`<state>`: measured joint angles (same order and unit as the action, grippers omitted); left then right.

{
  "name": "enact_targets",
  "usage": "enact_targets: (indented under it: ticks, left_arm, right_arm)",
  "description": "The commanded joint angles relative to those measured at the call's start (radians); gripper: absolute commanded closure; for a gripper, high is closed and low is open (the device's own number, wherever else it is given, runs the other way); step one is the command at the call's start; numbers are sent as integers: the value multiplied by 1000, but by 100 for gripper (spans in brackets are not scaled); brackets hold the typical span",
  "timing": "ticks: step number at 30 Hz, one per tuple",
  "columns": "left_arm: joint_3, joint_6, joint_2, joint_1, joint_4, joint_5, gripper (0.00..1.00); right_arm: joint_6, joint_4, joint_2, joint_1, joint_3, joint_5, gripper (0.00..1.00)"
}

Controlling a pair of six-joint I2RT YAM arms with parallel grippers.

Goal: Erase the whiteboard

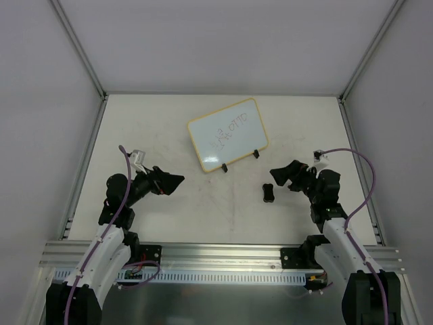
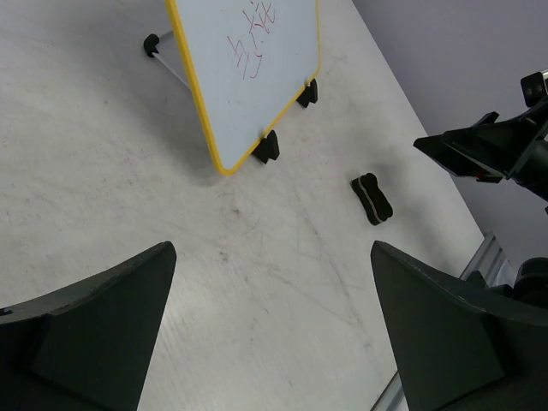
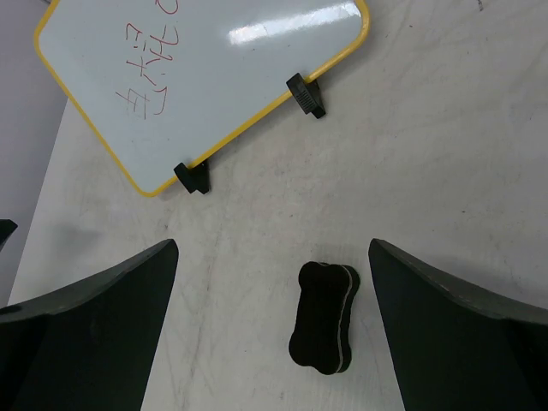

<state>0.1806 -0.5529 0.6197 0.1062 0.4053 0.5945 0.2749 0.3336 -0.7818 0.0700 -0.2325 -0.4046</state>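
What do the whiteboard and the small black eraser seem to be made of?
The whiteboard: a glossy white face, probably coated, since it shows a bright glare streak; its yellow rim looks like plastic. The eraser: matte black, likely foam or felt, with a pale layer along its side; the look leaves it open.

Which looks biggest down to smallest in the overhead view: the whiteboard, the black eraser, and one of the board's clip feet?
1. whiteboard, by far the largest.
2. black eraser, far smaller.
3. right-hand clip foot, smallest, clearly smaller than the eraser.
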Motion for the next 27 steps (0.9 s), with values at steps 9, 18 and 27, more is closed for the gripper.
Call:
enact_targets:
  ticks: [9,18,27]
  left_arm:
    - [17,30,-8,10,6,4,1]
    - [17,33,-11,10,-3,2,1]
    - [13,34,-26,10,-3,-5,1]
  right_arm:
    - [-17,13,15,7,-36,21,1]
    - [-126,-305,29,189,-181,289,1]
    - [-169,-725,-188,335,-415,444,12]
